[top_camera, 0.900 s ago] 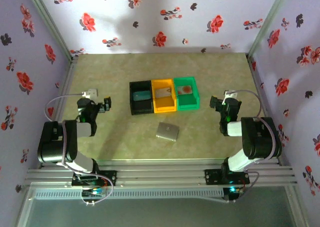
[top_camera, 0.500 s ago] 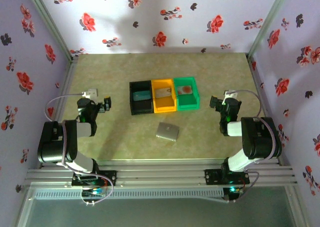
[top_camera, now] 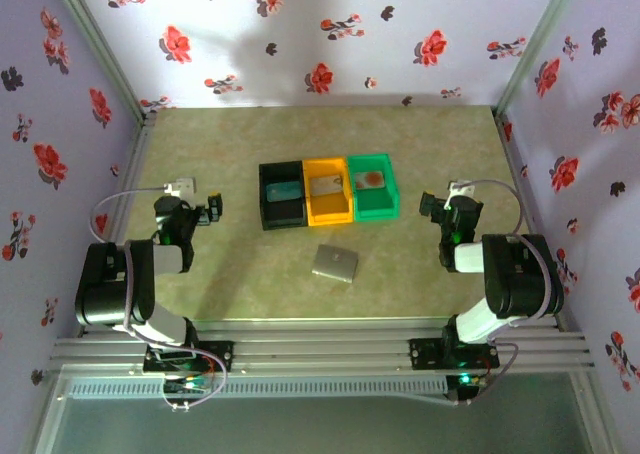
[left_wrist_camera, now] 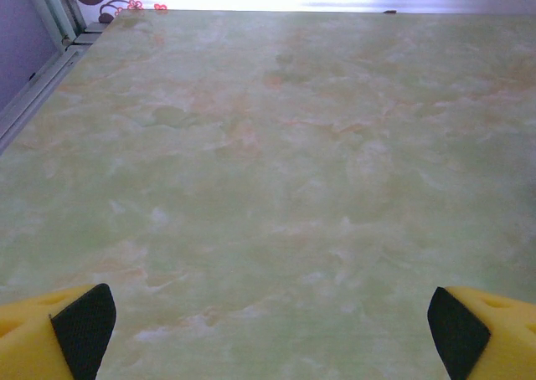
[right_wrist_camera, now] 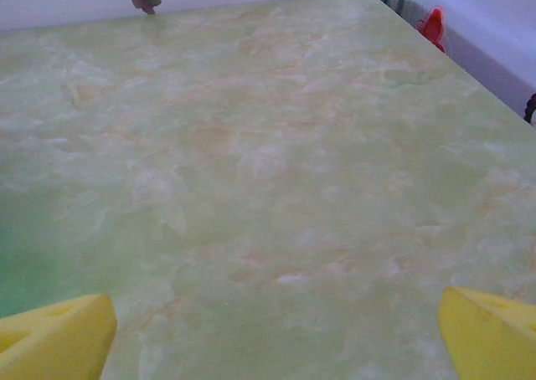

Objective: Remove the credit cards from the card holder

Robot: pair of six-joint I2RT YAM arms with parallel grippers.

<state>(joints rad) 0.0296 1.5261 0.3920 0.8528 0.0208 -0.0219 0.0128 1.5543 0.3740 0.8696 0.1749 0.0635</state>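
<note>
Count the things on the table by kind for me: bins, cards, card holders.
Bins: 3 (black bin, orange bin, green bin)
Cards: 3 (teal card, grey card, pale card), one per bin
Card holder: 1, on the table nearer the arms
Total: 7

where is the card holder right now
In the top view the card holder lies flat on the table near its middle, just on the near side of the orange bin and not touching it.

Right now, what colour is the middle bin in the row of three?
The middle bin is orange, clearest in the top external view.
</note>
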